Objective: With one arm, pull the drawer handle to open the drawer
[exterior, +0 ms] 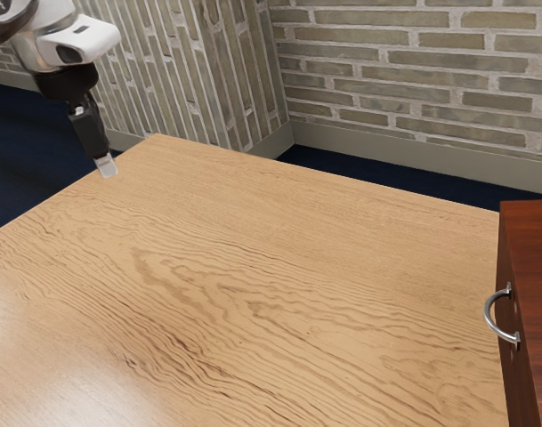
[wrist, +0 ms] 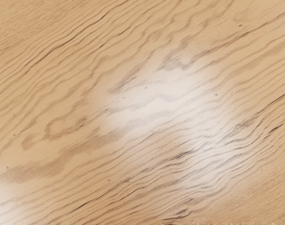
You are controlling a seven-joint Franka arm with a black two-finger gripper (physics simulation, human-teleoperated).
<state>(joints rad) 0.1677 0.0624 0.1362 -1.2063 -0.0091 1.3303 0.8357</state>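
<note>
A dark red-brown drawer cabinet (exterior: 530, 267) stands on the wooden table (exterior: 253, 285) at the exterior view's right edge. A curved silver handle (exterior: 499, 318) sticks out of its front face toward the exterior view's left. The drawer front looks flush with the cabinet. My gripper (exterior: 105, 166) hangs at the exterior view's upper left, above the table's far left corner and far from the handle, with nothing in it. It is seen side-on. The wrist view looks down on bare table wood (wrist: 147, 112) with a pale glare patch.
A brick wall (exterior: 413, 62) runs behind the table, and dark blue floor (exterior: 21, 160) lies beyond its far edges. A wide stretch of bare wood separates my gripper from the cabinet.
</note>
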